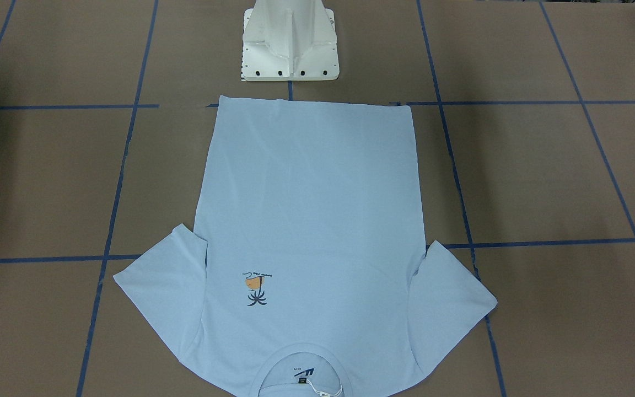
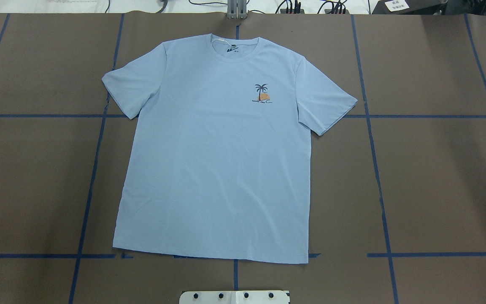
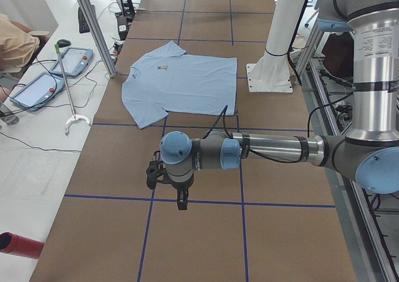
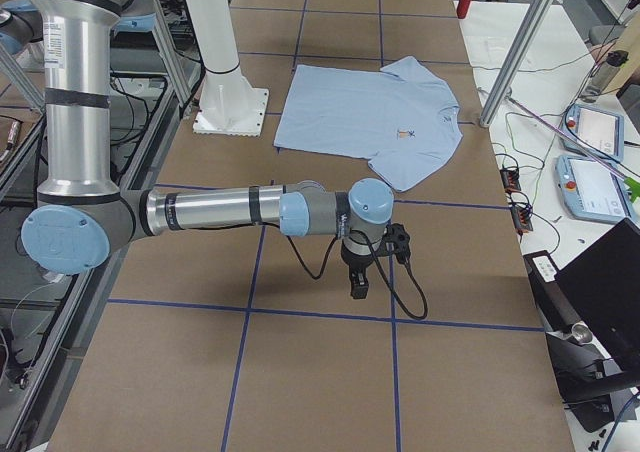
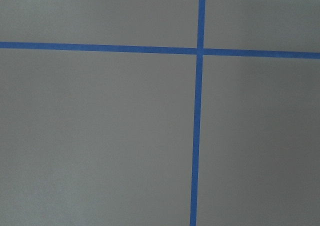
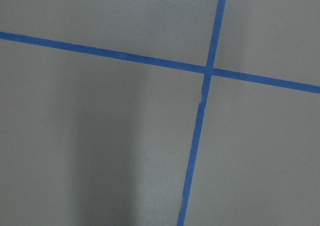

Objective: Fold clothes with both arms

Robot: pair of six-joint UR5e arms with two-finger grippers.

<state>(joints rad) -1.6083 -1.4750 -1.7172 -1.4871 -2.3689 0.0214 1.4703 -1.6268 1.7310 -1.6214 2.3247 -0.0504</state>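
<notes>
The light blue T-shirt point(image 2: 217, 160) lies flat and face up on the brown table, collar point(image 2: 234, 46) away from the robot and hem near the base. Its palm-tree print point(image 1: 256, 286) shows on the chest. Both sleeves are spread out. My left gripper point(image 3: 181, 198) hangs over bare table well off the shirt's side, seen only in the exterior left view; I cannot tell if it is open or shut. My right gripper point(image 4: 358, 287) hangs likewise beyond the other side, and I cannot tell its state either. Both wrist views show only table and blue tape.
The white pedestal base point(image 1: 290, 41) stands just behind the hem. Blue tape lines point(image 2: 378, 169) grid the table. Aluminium posts point(image 3: 96, 26) rise at the far edge. Tablets point(image 3: 72, 60), cables and a red cylinder point(image 3: 19, 244) lie on the side bench, where a person's sleeve point(image 3: 12, 45) shows.
</notes>
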